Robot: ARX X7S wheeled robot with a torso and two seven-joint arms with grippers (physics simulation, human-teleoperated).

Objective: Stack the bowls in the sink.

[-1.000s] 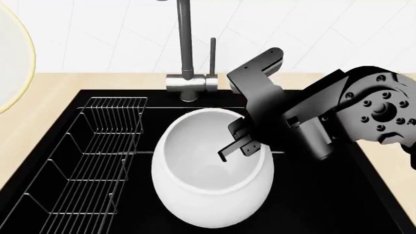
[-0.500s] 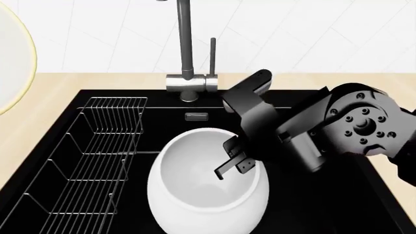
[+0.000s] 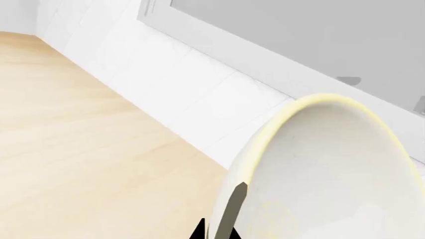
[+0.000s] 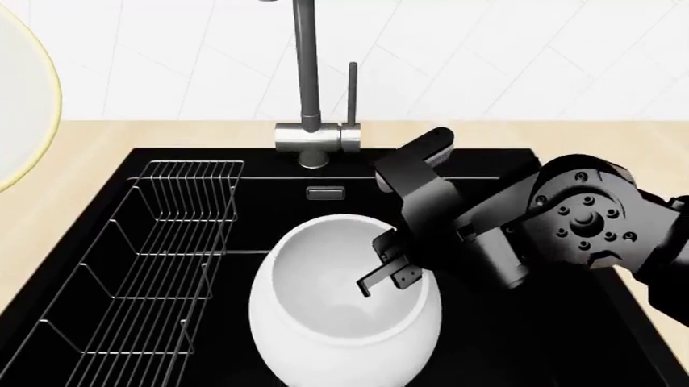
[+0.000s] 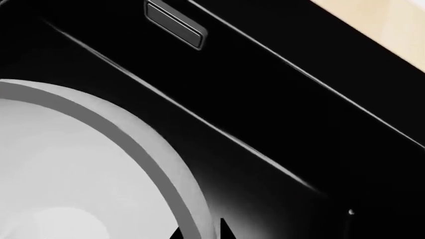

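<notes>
Sink [image 4: 560, 355] middle blocked by the deep white bowl [image 4: 342, 322], with the right gripper [image 4: 390, 270] straddling its rim. Wire rack [image 4: 161, 258] fills the left side. Faucet [image 4: 306, 89] stands behind (upright, over the back edge). Open basin floor right of the bowl, under the right arm [image 4: 538, 234].

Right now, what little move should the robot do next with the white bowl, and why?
Probably keep the right end effector closed and lower it further. It sits pinched over the rim of the deep white bowl, which seems still held above the floor of the black sink. The left end effector holds the yellow-rimmed bowl over the counter, waiting to go in.
</notes>
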